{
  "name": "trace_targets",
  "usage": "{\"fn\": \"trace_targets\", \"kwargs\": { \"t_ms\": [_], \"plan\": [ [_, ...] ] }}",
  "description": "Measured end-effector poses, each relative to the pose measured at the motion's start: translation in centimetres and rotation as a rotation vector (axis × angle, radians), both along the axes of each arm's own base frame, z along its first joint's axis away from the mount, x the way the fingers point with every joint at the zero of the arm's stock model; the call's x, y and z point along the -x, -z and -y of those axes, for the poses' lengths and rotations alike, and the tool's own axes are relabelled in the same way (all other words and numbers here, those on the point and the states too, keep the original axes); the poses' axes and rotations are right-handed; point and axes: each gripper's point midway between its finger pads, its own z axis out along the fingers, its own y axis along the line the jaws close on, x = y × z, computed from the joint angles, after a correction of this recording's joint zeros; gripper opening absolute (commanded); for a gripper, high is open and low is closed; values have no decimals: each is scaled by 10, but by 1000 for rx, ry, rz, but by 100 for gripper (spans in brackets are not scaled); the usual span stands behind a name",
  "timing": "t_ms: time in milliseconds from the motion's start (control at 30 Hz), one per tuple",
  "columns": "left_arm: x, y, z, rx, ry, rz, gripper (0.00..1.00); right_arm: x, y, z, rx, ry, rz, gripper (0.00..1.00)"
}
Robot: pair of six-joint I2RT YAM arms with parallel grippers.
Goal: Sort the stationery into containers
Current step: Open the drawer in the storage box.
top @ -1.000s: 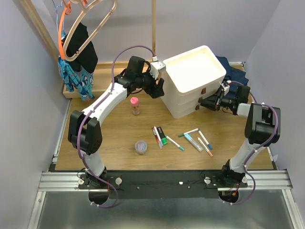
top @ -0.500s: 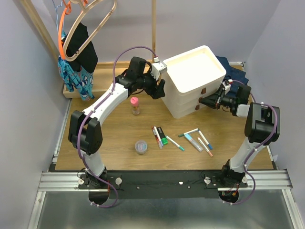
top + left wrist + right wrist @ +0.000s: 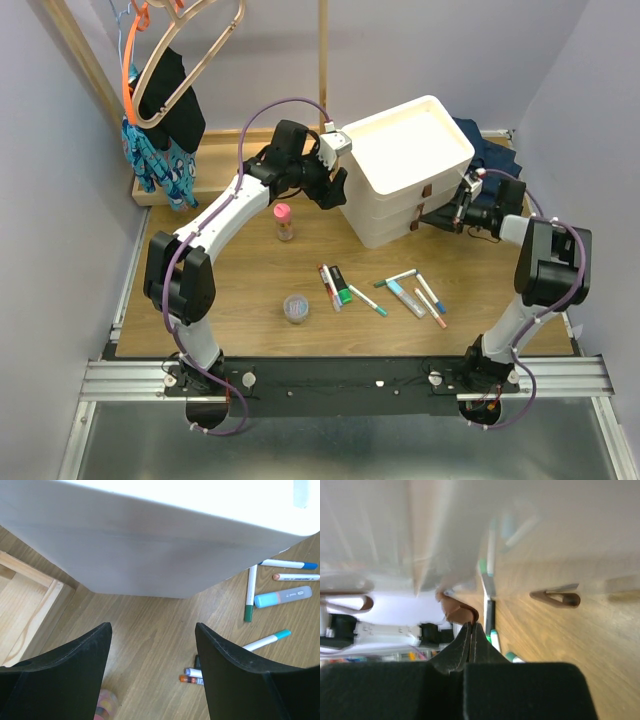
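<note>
The white three-drawer unit (image 3: 410,165) stands at the back of the table, drawers closed. My right gripper (image 3: 432,216) is at its front face; in the right wrist view it (image 3: 471,627) is shut on a brown pull tab (image 3: 457,611) of a lower drawer. My left gripper (image 3: 333,188) is open and empty against the unit's left side (image 3: 165,540). On the table lie slim white markers (image 3: 368,301), a black-and-green marker (image 3: 341,285), a pale blue tube (image 3: 406,298), a clear round tub (image 3: 296,308) and a pink-capped bottle (image 3: 284,222).
A wooden rack base (image 3: 165,185) with hanging clothes (image 3: 160,150) and hangers stands at the back left. Dark blue cloth (image 3: 490,145) lies behind the unit at the right. Another brown tab (image 3: 425,188) shows on the top drawer.
My right wrist has shifted slightly to the right and turned, still at the pull tab. The left arm and the stationery have not moved.
</note>
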Motion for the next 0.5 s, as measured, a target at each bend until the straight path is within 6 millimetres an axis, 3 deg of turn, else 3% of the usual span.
{"fn": "trace_targets", "kwargs": {
  "t_ms": [267, 500],
  "plan": [
    [0, 0, 0, -2, -2, 2, 77, 23, -21, 7, 100, -104, 107, 1],
    [0, 0, 0, -2, -2, 2, 77, 43, -19, 17, 101, -111, 84, 1]
  ]
}}
